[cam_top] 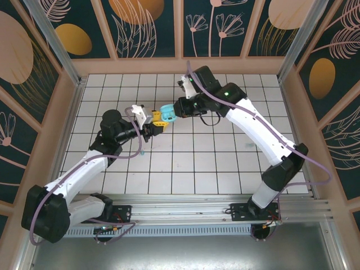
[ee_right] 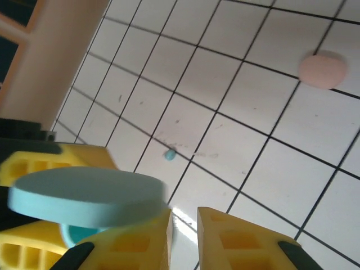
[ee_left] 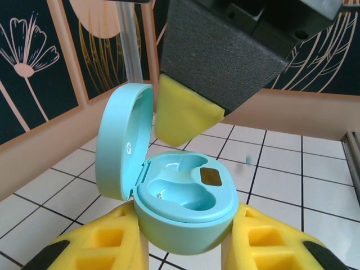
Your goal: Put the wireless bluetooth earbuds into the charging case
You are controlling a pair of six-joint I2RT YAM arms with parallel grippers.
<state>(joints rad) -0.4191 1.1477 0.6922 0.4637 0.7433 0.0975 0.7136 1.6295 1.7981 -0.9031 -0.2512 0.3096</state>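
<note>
The teal charging case is held off the floor with its lid hinged up and both wells bare. My left gripper is shut on its base, also seen from above. My right gripper hovers at the case; one yellow finger hangs just over the back well. Its jaws stand a narrow gap apart with nothing between them, beside the lid. One teal earbud lies on the tiles below. A faint bluish smudge shows further right.
A rounded pink object, much larger than the earbud, rests on a tile line beyond the right gripper. Wooden walls enclose the white tiled floor. The arms' base rail runs along the near edge.
</note>
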